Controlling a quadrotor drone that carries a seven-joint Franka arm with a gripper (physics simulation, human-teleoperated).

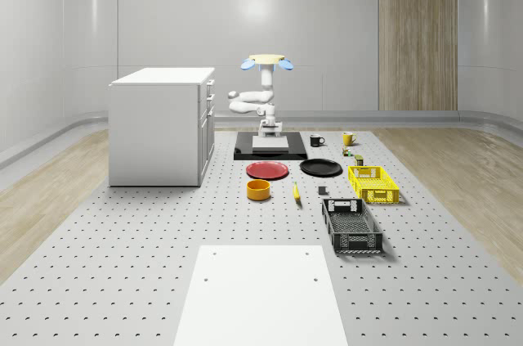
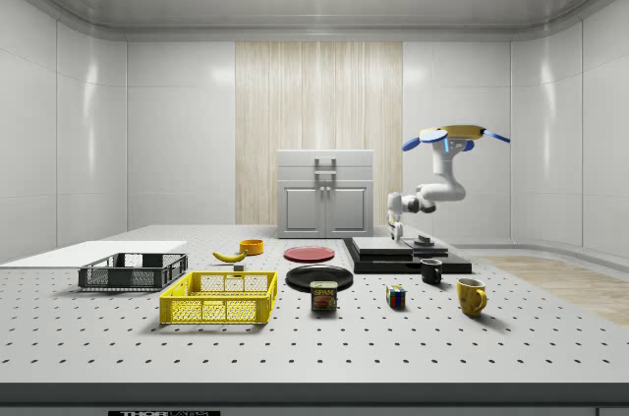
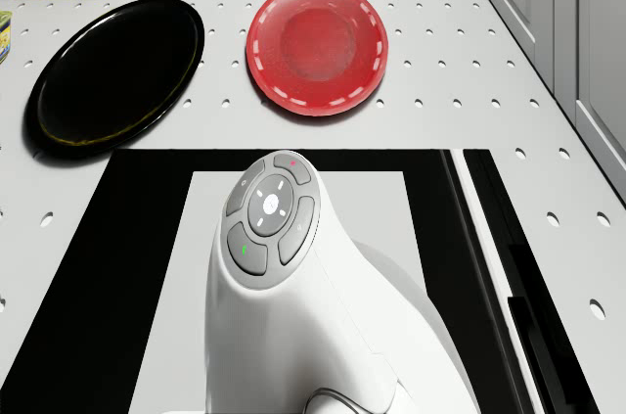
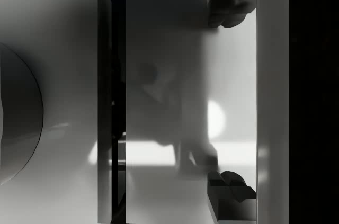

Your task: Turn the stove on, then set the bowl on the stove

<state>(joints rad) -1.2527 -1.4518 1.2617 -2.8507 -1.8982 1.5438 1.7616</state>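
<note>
The drone (image 1: pixel 265 60) hovers over the far edge of the stove (image 1: pixel 270 147), its arm folded down so the gripper (image 2: pixel 398 230) sits just above the stove's surface. In the wrist view its fingertips (image 4: pixel 232 2) stand apart, grasping nothing. Switching on looks to be the step in hand (the control isn't discernible). The bowl (image 1: pixel 258 189) waits nearer, beyond the red plate (image 1: pixel 268 170); fetching it comes next

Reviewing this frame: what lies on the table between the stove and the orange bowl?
The red plate lies between the stove and the orange bowl, as the whole-scene view shows.
</note>
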